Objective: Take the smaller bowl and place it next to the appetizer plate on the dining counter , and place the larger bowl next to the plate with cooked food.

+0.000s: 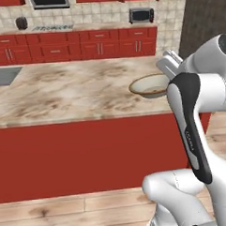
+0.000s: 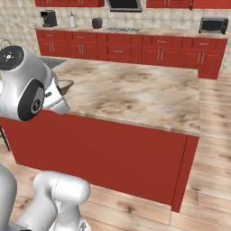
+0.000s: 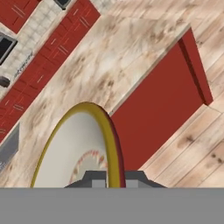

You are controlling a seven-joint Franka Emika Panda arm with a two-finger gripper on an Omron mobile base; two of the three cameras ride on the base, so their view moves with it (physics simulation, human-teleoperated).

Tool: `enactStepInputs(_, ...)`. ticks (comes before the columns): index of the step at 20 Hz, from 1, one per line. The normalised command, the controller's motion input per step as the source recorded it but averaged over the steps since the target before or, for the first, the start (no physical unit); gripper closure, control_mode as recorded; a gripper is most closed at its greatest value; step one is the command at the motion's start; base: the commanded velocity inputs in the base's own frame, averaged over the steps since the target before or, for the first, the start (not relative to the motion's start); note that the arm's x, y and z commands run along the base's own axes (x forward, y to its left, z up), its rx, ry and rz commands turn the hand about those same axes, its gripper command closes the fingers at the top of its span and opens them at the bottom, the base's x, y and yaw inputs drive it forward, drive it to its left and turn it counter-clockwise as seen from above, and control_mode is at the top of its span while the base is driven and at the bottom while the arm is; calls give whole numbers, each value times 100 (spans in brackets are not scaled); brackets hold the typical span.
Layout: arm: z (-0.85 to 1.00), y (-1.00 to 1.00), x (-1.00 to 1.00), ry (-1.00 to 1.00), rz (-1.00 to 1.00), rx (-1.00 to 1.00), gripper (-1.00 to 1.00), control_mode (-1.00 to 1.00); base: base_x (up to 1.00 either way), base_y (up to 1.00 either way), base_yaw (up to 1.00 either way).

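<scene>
The smaller bowl (image 1: 150, 86) hangs in the air just above the dining counter (image 1: 71, 91), near the counter's right end in the left base view, and it is carried by the gripper (image 3: 110, 180). It is shallow and wide, beige inside with a darker rim and a faint brownish patch at its bottom. In the hand view the same bowl (image 3: 76, 151) is seen edge-on and close: a pale grey-white inner face with a ring of small reddish marks, and a yellow-olive rim that runs straight down between the two dark finger tips. The jaws are closed tight on that rim, one finger tip inside the bowl and one outside. In the right base view only a sliver of the bowl (image 2: 66, 84) peeks out from behind the arm's round white joint, over the left part of the counter.

The counter (image 2: 135, 92) has a beige-brown veined marble top and a plain red base (image 1: 79, 156), and stands on a light wooden plank floor (image 2: 212, 131). A grey sink basin (image 1: 4, 76) is set into its top at the far left of the left base view.

Beyond it runs a wall counter with red cupboards (image 2: 135, 50) and a tiled wall behind. On it stand a dark microwave (image 2: 213, 25), a stove top (image 1: 51, 28), a dark toaster (image 2: 97, 22), a black coffee machine (image 2: 48, 18) and a white bottle-shaped thing (image 2: 72, 20).

Grey lettering runs along the dark strip of the arm's link (image 1: 190, 141), too small and blurred to read.
</scene>
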Motion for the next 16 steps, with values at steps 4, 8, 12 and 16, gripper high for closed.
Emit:
enactStepInputs(4, 0, 0, 0, 0, 0, 0, 100, 100, -9, 100, 2)
enactStepInputs(8, 0, 0, 0, 0, 0, 0, 100, 100, 15, 100, 0)
enactStepInputs(12, 0, 0, 0, 0, 0, 0, 100, 100, 13, 100, 0)
enactStepInputs(16, 0, 0, 0, 0, 0, 0, 100, 100, 4, 100, 0)
